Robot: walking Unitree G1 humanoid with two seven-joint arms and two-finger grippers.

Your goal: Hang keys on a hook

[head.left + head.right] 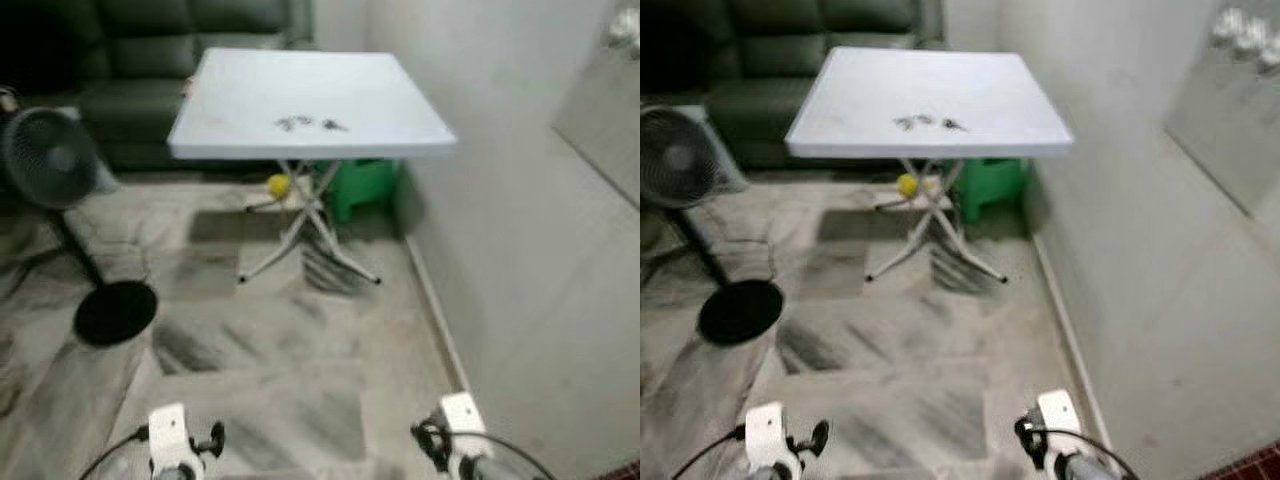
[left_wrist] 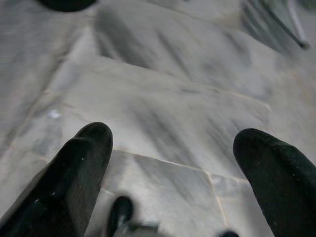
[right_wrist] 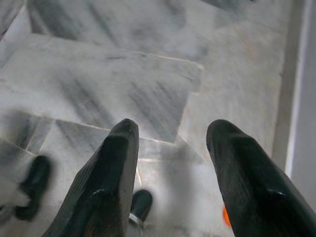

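Observation:
A bunch of dark keys (image 1: 305, 124) lies near the front middle of a white folding table (image 1: 230, 90), also seen as keys (image 1: 925, 123) in the right eye view. Both arms hang low at the bottom of the head views, far from the table. My left gripper (image 2: 173, 148) points down at the marble floor, open and empty. My right gripper (image 3: 173, 133) likewise hangs open over the floor with nothing between its fingers. Shiny knobs (image 1: 1245, 35) stand on the wall at the upper right; I cannot tell if they are hooks.
A black standing fan (image 1: 50, 160) with a round base (image 1: 115, 312) stands at the left. A dark green sofa (image 1: 150, 60) is behind the table. Under the table sit a green stool (image 1: 362, 185) and a yellow ball (image 1: 277, 185). The white wall (image 1: 520, 230) runs along the right.

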